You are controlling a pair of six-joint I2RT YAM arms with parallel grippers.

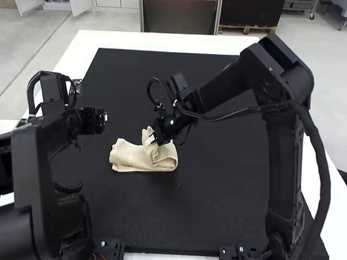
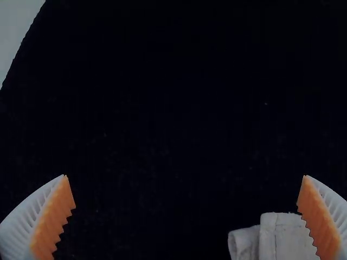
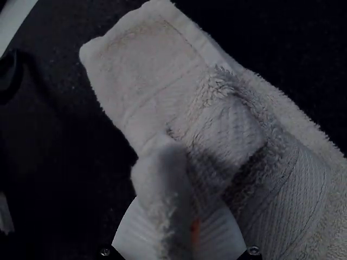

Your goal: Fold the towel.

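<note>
With the right gripper (image 1: 152,139) closed on a pinch of its cloth, a cream towel (image 1: 130,156) lay in a low, folded bundle on a black mat (image 1: 217,206), which was spread over a white table (image 1: 135,40). The towel stretched sideways in a short strip, one part lying flat and layered, the other lifted and bunched where the right gripper held it. In the right wrist view, the white ribbed fingers (image 3: 219,235) were drawn together around a raised ridge of the towel, a sliver of orange pad showing between them. Beyond that grip, a flatter flap with a stitched border ended in a corner, and a rumpled fold of fluffy and ribbed weave rose next to it. The left gripper (image 1: 103,119) hung to the left of the towel and slightly farther forward, apart from it and holding nothing. Its jaws stood wide, as the left wrist view made plain, with an edge of the towel near one orange pad (image 2: 320,222). To the right of the towel stood the right arm (image 1: 284,157), bent high and angled down toward the cloth; the left arm (image 1: 32,179) stood to the towel's left.
</note>
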